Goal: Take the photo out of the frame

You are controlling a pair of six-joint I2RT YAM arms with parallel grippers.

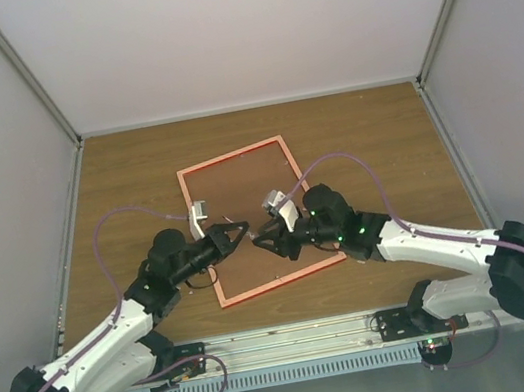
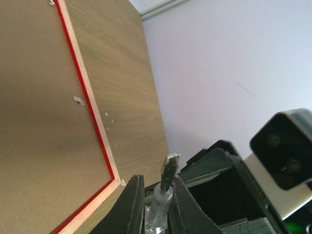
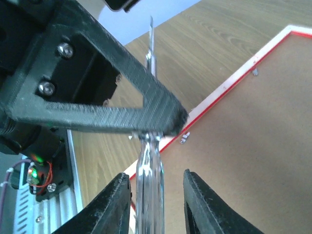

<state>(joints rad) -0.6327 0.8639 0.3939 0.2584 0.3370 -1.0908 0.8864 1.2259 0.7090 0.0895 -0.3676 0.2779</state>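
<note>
- Clear-plastic-handled tool with a thin flat metal blade [image 3: 146,180] sits between your right jaws. They stand slightly apart, with a gap beside the handle, so they are not clamping it.
- Your left jaws are pinched narrow on the same tool, nearer its blade. In the left wrist view the pads [image 2: 129,204] press it from both sides, and the metal tip sticks out past them.
- One black left finger [image 3: 97,119] crosses the top of the handle in the right wrist view.
- The two sets of jaws meet tip to tip over the near half of the large, thin, red-rimmed rectangular frame [image 1: 229,155].
- That frame lies flat and back side up near the middle of the brown wooden bench [image 1: 373,136], turned at a slight angle.
- A plain brown backing board [image 1: 240,185] fills the frame, with small metal tabs [image 2: 78,100] along its inner edge.
- You cannot see the photo in any view.
</note>
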